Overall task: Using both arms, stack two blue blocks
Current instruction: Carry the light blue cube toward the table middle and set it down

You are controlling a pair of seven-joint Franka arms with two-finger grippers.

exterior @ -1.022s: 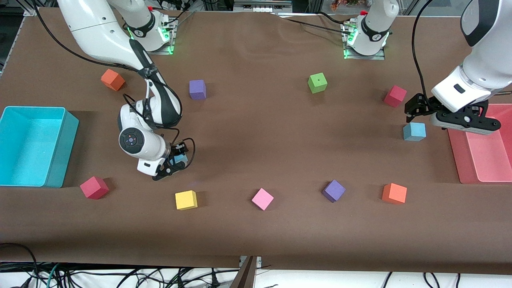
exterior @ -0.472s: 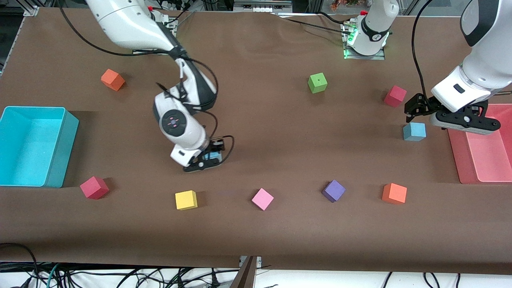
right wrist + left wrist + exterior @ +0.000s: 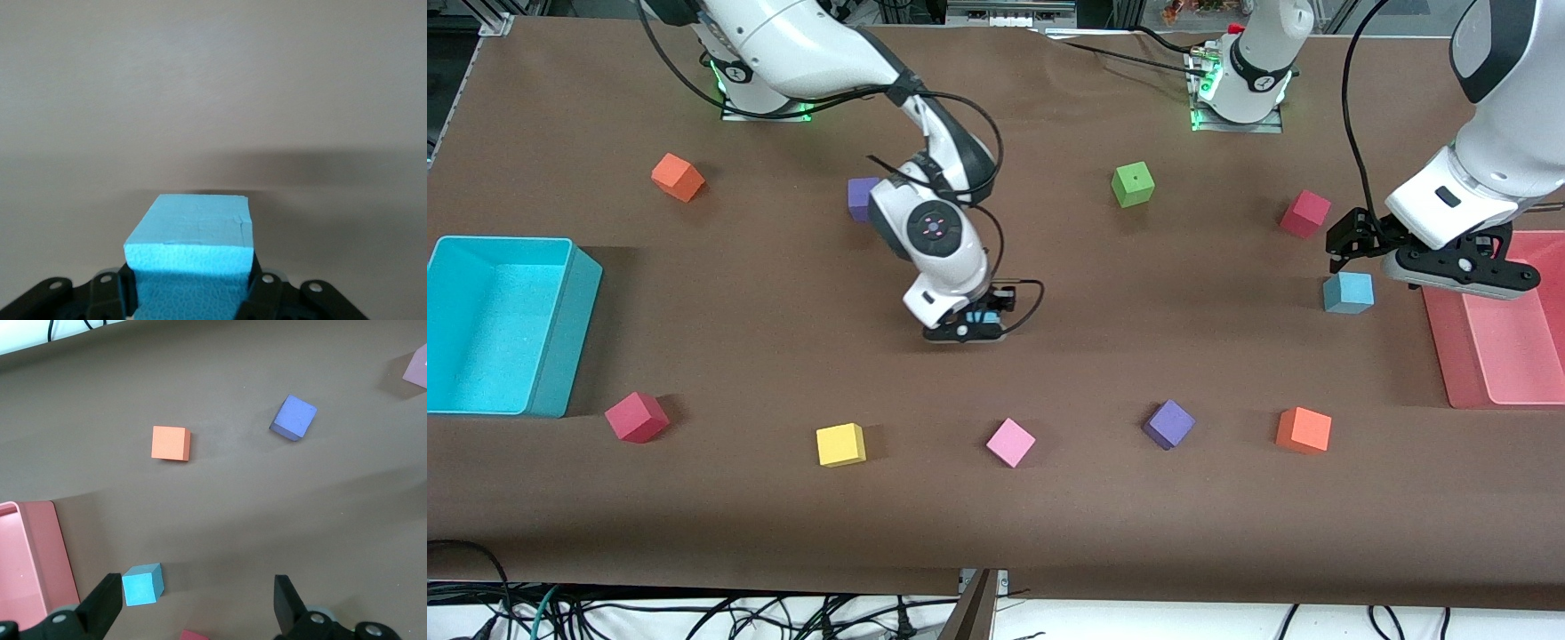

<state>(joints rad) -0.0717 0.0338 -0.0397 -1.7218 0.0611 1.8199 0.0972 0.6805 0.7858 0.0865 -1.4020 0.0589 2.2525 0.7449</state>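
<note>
Front view: the right arm reaches from its base at the counter's robot-side edge out over the middle of the counter, and the right gripper [image 3: 971, 325] is clamped on a blue block [image 3: 987, 316], held above bare brown surface. The second blue block [image 3: 1348, 292] sits on the counter toward the left arm's end, just beside the pink tray [image 3: 1494, 373] at that end edge. The left gripper [image 3: 1392, 258] hovers over this block and the tray's rim, its fingers spread apart and holding nothing.

Left wrist view: the left gripper's two fingers [image 3: 107, 610] stand wide apart, with the second blue block [image 3: 142, 585] on the counter just beside one of them. The pink tray [image 3: 33, 560] lies next to it; an orange cube [image 3: 170, 444] and a purple cube [image 3: 293, 417] rest well apart from it.

Right wrist view: the held blue block [image 3: 190, 257] is pinched between the right gripper's fingers [image 3: 253, 293], above bare counter.
</note>
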